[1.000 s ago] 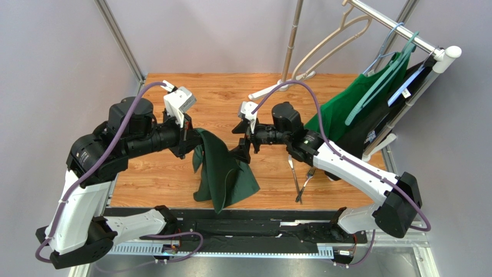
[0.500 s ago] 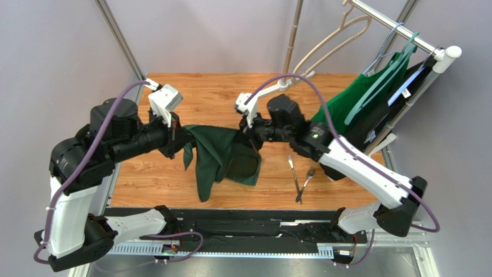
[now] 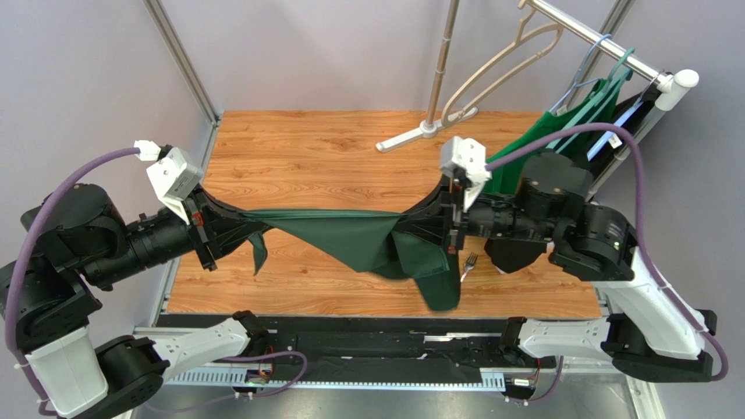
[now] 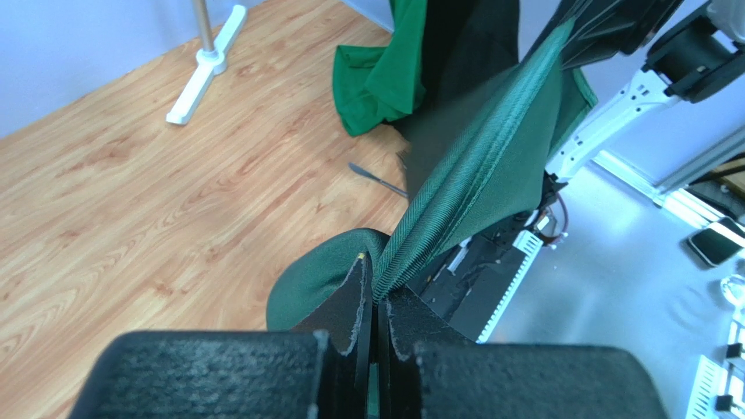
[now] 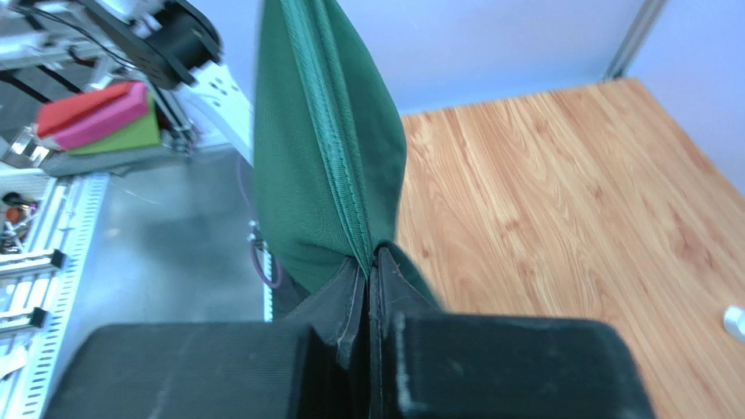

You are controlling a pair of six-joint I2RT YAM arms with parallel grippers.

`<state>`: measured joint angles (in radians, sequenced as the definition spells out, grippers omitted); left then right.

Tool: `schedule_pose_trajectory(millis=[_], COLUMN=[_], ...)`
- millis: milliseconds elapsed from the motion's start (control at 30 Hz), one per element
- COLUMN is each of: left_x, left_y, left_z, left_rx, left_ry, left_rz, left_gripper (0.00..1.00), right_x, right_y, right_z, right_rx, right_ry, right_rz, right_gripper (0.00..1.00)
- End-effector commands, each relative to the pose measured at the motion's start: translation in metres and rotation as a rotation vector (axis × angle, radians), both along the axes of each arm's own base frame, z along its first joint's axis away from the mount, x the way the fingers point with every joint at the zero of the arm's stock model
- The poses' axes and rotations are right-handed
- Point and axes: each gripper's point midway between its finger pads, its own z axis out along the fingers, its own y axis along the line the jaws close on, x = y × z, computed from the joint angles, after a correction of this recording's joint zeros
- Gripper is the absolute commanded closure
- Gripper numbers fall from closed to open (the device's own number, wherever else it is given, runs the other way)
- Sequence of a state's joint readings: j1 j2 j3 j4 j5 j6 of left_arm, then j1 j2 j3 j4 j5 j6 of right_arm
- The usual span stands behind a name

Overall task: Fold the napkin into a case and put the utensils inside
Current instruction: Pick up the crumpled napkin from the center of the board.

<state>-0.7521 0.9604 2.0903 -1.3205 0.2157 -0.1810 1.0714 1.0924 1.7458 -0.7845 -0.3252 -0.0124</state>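
Spreading step: left tool [image 4: 376,305] and right tool [image 5: 372,266] each pinched shut on the napkin [image 3: 345,234] hem, cloth taut mid-air; next, let go with the right tool and regrip the napkin in mid-air.

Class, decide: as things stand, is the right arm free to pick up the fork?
Probably not: the right gripper is shut on the napkin, stretched to the left gripper, and hanging cloth partly hides the fork.

The napkin [image 3: 350,236] was a plain, matte dark forest green, its hem finely ribbed. The table [image 3: 323,148] showed warm orange-brown wood grain. The hanging garment [image 3: 525,166] was a brighter green on a teal hanger [image 3: 609,83]. The fork [image 3: 469,262] was silver, the cable [image 3: 92,161] purple, the walls [image 3: 332,52] pale grey.
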Motion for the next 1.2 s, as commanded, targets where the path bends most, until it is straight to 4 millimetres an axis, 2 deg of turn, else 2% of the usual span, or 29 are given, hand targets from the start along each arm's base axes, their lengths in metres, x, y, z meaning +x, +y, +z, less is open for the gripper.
schedule_pose_trajectory(millis=[0, 33, 67, 100, 167, 200, 267, 300, 333, 367, 400, 467, 567, 633, 667, 733, 767, 867, 900, 1000, 1033, 1067, 1133, 1167], left_x=[0.013, 0.017, 0.021, 0.023, 0.027, 0.032, 0.033, 0.034, 0.034, 0.034, 0.033, 0.030, 0.029, 0.030, 0.037, 0.042, 0.049, 0.047, 0.044, 0.021, 0.015, 0.005, 0.002, 0.010], left_y=[0.011, 0.006, -0.002, -0.009, -0.019, -0.025, -0.033, -0.038, -0.041, -0.045, -0.046, -0.048, -0.046, -0.042, -0.036, -0.023, -0.008, 0.016, 0.018, 0.017, 0.017, 0.017, 0.020, 0.023], left_z=[-0.006, -0.002, -0.007, -0.008, -0.003, -0.004, 0.003, 0.003, 0.006, 0.007, 0.008, 0.013, 0.016, 0.012, 0.010, -0.002, -0.006, -0.020, -0.022, -0.019, -0.018, -0.017, -0.019, -0.022], left_rx=[0.030, 0.014, 0.021, 0.022, 0.001, 0.004, -0.018, -0.017, -0.028, -0.031, -0.037, -0.050, -0.057, -0.039, -0.024, 0.032, 0.054, 0.091, 0.087, 0.033, 0.015, -0.005, -0.009, 0.011], left_ry=[-0.005, -0.014, -0.001, 0.005, 0.002, 0.012, 0.014, 0.022, 0.022, 0.025, 0.023, 0.015, 0.008, 0.016, 0.017, 0.030, 0.021, 0.020, 0.017, -0.005, -0.013, -0.020, -0.019, -0.007], left_rz=[0.095, 0.091, 0.070, 0.052, 0.028, 0.024, -0.004, -0.018, -0.030, -0.044, -0.056, -0.074, -0.070, -0.049, 0.002, 0.071, 0.156, 0.248, 0.243, 0.154, 0.130, 0.093, 0.095, 0.142], left_gripper=[1.00, 1.00, 1.00, 1.00, 1.00, 1.00, 1.00, 1.00, 1.00, 1.00, 1.00, 1.00, 1.00, 1.00, 1.00, 1.00, 1.00, 1.00, 1.00, 1.00, 1.00, 1.00, 1.00, 1.00], right_x=[0.038, 0.050, 0.055, 0.061, 0.073, 0.078, 0.086, 0.086, 0.088, 0.089, 0.088, 0.089, 0.083, 0.088, 0.090, 0.094, 0.095, 0.088, 0.080, 0.045, 0.018, 0.007, -0.003, -0.001], right_y=[0.001, 0.005, 0.011, 0.022, 0.036, 0.046, 0.057, 0.063, 0.071, 0.075, 0.079, 0.090, 0.104, 0.097, 0.093, 0.077, 0.070, 0.043, 0.031, 0.022, 0.015, 0.011, 0.001, -0.001], right_z=[-0.047, -0.054, -0.061, -0.076, -0.082, -0.097, -0.101, -0.106, -0.112, -0.114, -0.116, -0.119, -0.121, -0.126, -0.121, -0.129, -0.124, -0.108, -0.089, -0.055, -0.037, -0.030, -0.011, -0.008], right_rx=[-0.162, -0.184, -0.208, -0.246, -0.237, -0.263, -0.256, -0.264, -0.260, -0.252, -0.240, -0.216, -0.192, -0.219, -0.225, -0.301, -0.316, -0.343, -0.314, -0.250, -0.210, -0.190, -0.127, -0.124], right_ry=[0.032, 0.034, 0.036, 0.046, 0.054, 0.066, 0.087, 0.095, 0.098, 0.096, 0.119, 0.147, 0.163, 0.176, 0.166, 0.126, 0.087, 0.011, -0.004, -0.044, -0.085, -0.105, -0.133, -0.140], right_rz=[-0.171, -0.217, -0.219, -0.219, -0.239, -0.235, -0.259, -0.242, -0.226, -0.222, -0.215, -0.203, -0.137, -0.188, -0.203, -0.248, -0.260, -0.279, -0.276, -0.149, -0.053, -0.024, -0.023, -0.038], right_gripper=[0.98, 0.98, 1.00, 1.00, 1.00, 1.00, 1.00, 0.82, 0.73, 0.73, 0.78, 1.00, 1.00, 1.00, 1.00, 1.00, 1.00, 1.00, 1.00, 1.00, 1.00, 1.00, 1.00, 1.00])
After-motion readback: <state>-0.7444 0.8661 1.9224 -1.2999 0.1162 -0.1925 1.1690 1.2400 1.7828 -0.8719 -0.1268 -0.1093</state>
